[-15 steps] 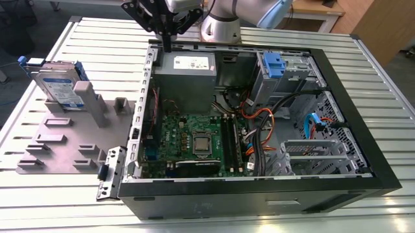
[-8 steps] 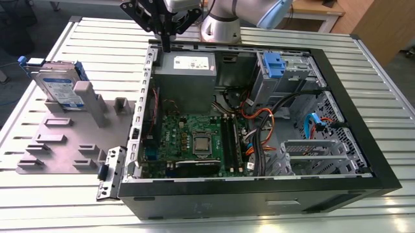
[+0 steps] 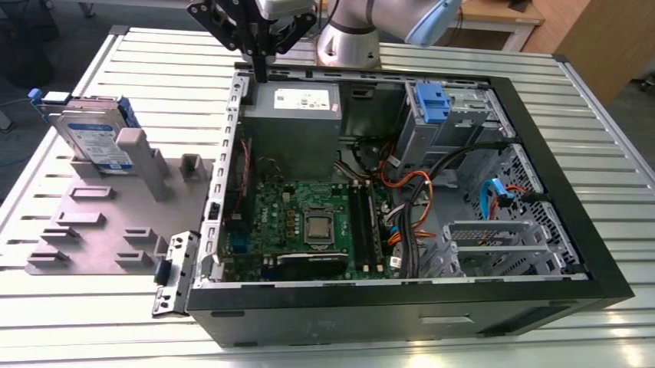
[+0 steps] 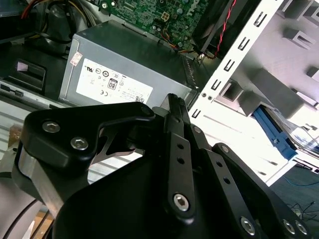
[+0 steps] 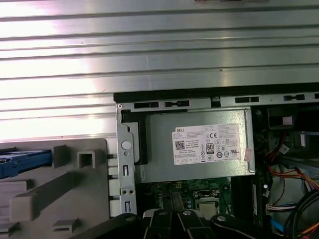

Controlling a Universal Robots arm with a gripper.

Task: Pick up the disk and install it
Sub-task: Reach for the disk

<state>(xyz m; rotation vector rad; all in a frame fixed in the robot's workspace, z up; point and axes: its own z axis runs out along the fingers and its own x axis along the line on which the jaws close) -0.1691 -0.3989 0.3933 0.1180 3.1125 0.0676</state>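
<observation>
Exterior view: gripper [image 3: 260, 75] jaws pinched together, empty; disk [image 3: 97, 139] well apart from jaws; could clip case wall [image 3: 235, 115] just beneath.

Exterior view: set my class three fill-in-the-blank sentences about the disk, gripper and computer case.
The silver-grey metal disk with blue rails stands ___ (inside/outside) the open black computer case.
The black gripper hovers near the grey power-supply box, holding ___.
The blue plastic drive carrier sits ___ (inside/outside) the case.
Missing: outside; nothing; inside.

We see a table [image 3: 92, 322] of ribbed, shiny metal. The disk [image 3: 94, 142] looks silver-grey metal edged in blue plastic; the gripper [image 3: 258, 67] is matt black metal
</observation>
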